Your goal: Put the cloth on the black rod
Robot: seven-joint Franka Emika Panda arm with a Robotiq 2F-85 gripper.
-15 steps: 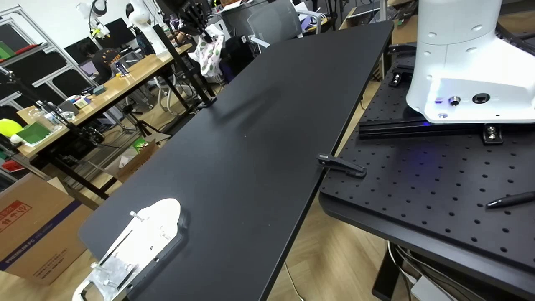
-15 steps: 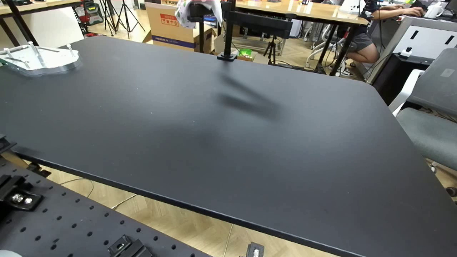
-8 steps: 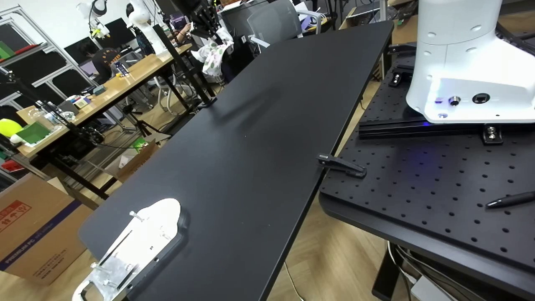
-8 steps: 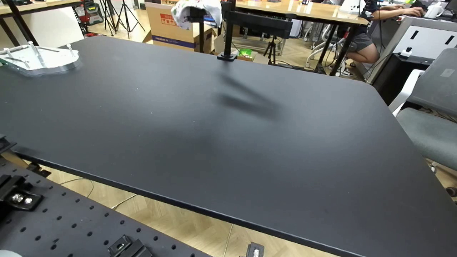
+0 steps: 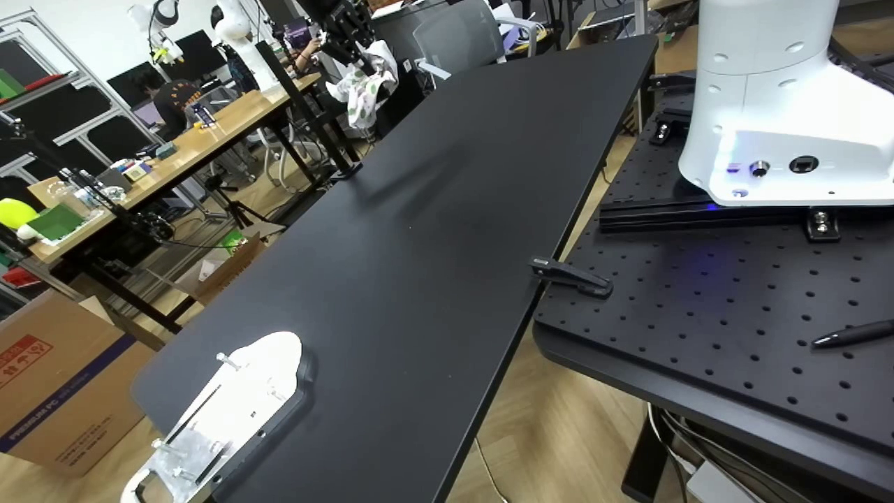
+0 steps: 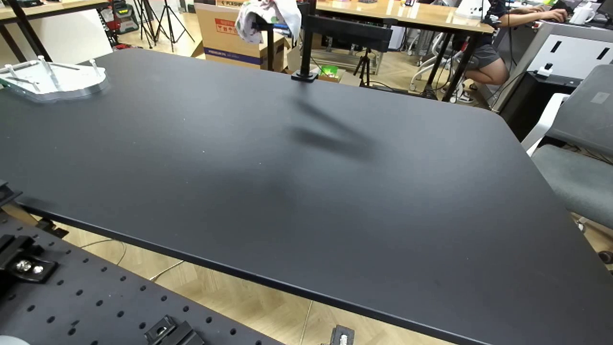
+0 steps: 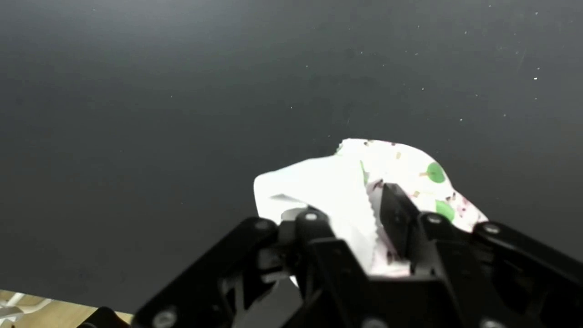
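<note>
The cloth is white with green and pink prints. It hangs in the air below my gripper (image 5: 361, 63) in an exterior view (image 5: 369, 94). In the wrist view the cloth (image 7: 328, 187) lies between my fingers (image 7: 375, 200). My gripper is shut on it. The black rod stands on a post at the table's far edge (image 6: 306, 52), with a horizontal bar (image 6: 349, 32). The cloth (image 6: 282, 12) is beside the post and overlaps another dark bar part there. I cannot tell whether they touch. My gripper is out of that view.
A white and metal fixture with upright pegs (image 5: 237, 398) stands on the black table (image 5: 419, 279). A black clip (image 5: 573, 276) sits at the table edge by the robot base (image 5: 789, 140). A chair (image 6: 574, 158) stands at one end. Cardboard boxes (image 6: 230, 40) stand behind the table.
My gripper and the cloth have moved slightly right in an exterior view. In the other camera's picture the cloth hangs a little lower than a second ago. The rod has not moved.
</note>
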